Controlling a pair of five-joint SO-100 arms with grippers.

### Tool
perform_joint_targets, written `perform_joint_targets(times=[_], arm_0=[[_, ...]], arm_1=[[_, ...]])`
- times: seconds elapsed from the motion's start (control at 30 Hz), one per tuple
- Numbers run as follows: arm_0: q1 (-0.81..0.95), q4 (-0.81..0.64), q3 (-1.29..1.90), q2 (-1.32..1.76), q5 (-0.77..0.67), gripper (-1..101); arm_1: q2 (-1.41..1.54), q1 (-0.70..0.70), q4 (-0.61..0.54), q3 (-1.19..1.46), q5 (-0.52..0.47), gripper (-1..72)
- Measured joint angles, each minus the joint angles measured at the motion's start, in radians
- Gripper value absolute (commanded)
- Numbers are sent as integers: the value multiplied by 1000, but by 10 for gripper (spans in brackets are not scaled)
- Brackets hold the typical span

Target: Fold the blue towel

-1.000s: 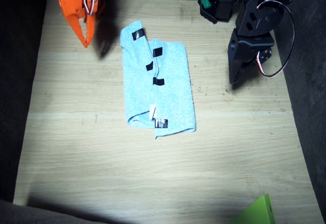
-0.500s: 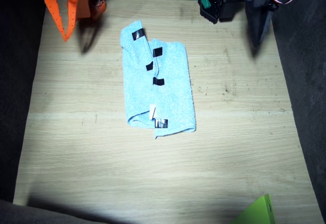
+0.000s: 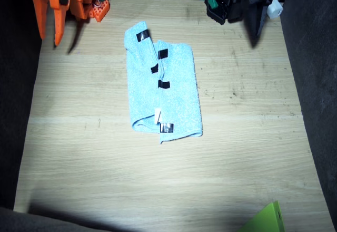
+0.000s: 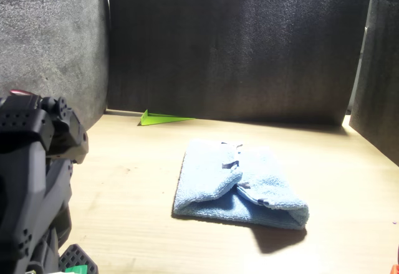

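The blue towel (image 3: 163,89) lies folded lengthwise in the middle of the wooden table, with black tape marks along its seam and a white tag near its lower end. The front view shows the blue towel (image 4: 240,187) as a flat folded bundle. My right gripper (image 3: 49,39), orange, hangs at the table's far corner, well away from the towel, its two fingers apart and empty. My left gripper (image 3: 256,29), black, is drawn back at the opposite far corner, and its jaws are lost in dark shadow. Only the left arm's black body (image 4: 31,193) fills the near corner of the front view.
A bright green pointed flat piece (image 3: 266,220) lies at the table's near edge and appears as the green piece (image 4: 163,119) by the back wall in the front view. Dark foam walls (image 4: 237,43) enclose the table. Cables and green clamps crowd the arms' bases.
Both arms have pulled back toward their bases, the right gripper swinging outward and the left arm lifting off the table. The towel has not moved.
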Motion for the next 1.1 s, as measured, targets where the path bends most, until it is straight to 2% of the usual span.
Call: perform_joint_targets(times=[0.27,0.53,0.63,1.1], arm_0=[[26,0,0,5,-18,-3],[81,0,0,5,-17,-3],[87,0,0,5,-15,-3],[75,0,0,5,-8,-3]], arm_1=[[21,-3,0,0,5,0],[21,120,0,0,-74,0],[21,126,0,0,-92,1],[21,129,0,0,-86,0]])
